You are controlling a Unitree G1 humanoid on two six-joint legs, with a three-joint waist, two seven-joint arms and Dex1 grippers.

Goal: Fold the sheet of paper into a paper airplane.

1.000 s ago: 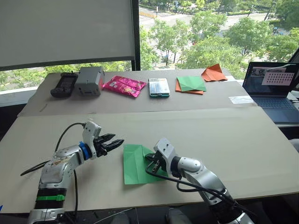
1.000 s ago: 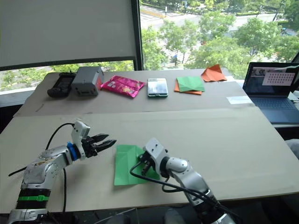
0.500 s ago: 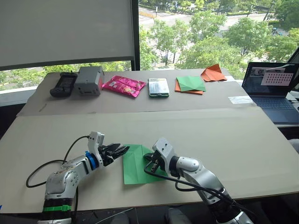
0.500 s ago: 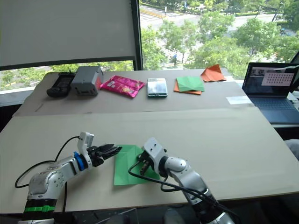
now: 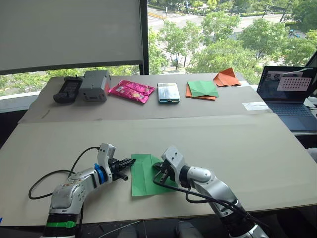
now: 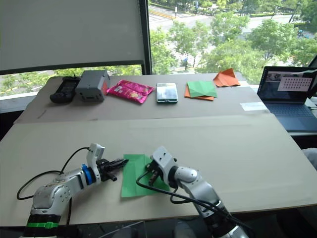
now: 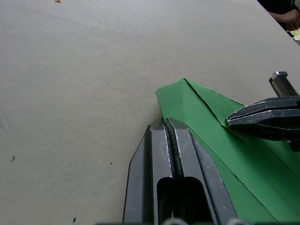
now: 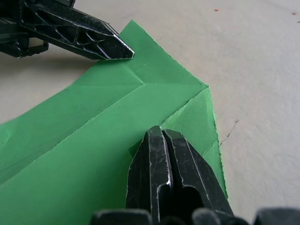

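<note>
A: Where is the sheet of paper (image 5: pixel 144 174)?

B: Flat on the near part of the table (image 5: pixel 257 148), between the two arms; it is bright green, creased, with folded flaps at its far end.

A: And the left gripper (image 7: pixel 164 123)?

B: Low over the table at the paper's left edge; its two black fingers are pressed together, tips touching the green edge near the far corner; the paper's edge sits between them.

A: The right gripper (image 8: pixel 161 131)?

B: Its fingers are pressed together too, tips down on top of the paper close to a folded flap; whether a layer is caught between them I cannot tell.

A: Anything further back?

B: A pink packet (image 5: pixel 132 90), a grey box (image 5: pixel 95 85), a green-and-orange paper stack (image 5: pixel 202 89), an orange folded paper (image 5: pixel 226 77); a laptop (image 5: pixel 290 95) stands at the right.
</note>
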